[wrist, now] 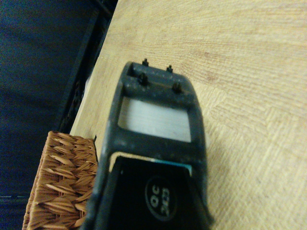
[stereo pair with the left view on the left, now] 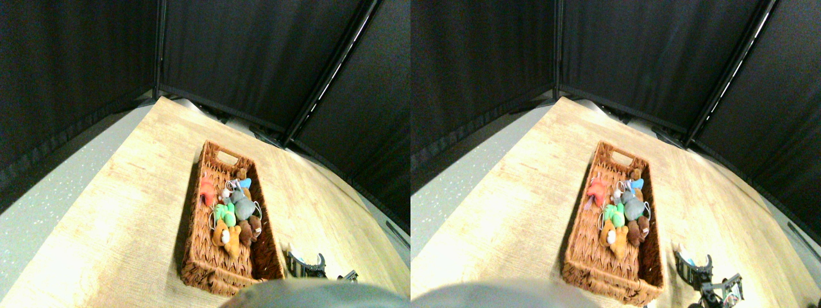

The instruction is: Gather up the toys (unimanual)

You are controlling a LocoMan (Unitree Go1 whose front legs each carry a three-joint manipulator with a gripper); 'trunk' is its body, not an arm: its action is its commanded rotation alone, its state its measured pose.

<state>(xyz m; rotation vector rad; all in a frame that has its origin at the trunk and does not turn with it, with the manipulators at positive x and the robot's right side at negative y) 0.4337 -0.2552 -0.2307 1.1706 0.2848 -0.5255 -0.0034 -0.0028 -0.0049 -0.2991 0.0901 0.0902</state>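
The toys all lie inside the brown wicker basket [stereo pair with the left view on the left: 211,273] in the middle of the wooden surface. They are a red one [stereo pair with the left view on the left: 208,190], a green one [stereo pair with the left view on the left: 224,213], an orange one [stereo pair with the left view on the left: 228,236], a grey one [stereo pair with the left view on the left: 244,206], a blue one [stereo pair with the left view on the left: 245,183] and a brown one [stereo pair with the left view on the left: 251,230]. My right gripper [stereo pair with the left view on the left: 306,264] is low over the wood just right of the basket's near right corner, outside it. In the wrist view its dark jaw frame [wrist: 156,72] points over bare wood, with a basket corner [wrist: 62,182] beside it. Nothing shows in the gripper.
The wooden surface [stereo pair with the left view on the left: 128,212] stretches around the basket on all sides. Grey speckled floor [stereo pair with the left view on the left: 45,212] lies beyond its left edge. Black curtain panels [stereo pair with the left view on the left: 256,58] on a dark frame close off the back and both sides.
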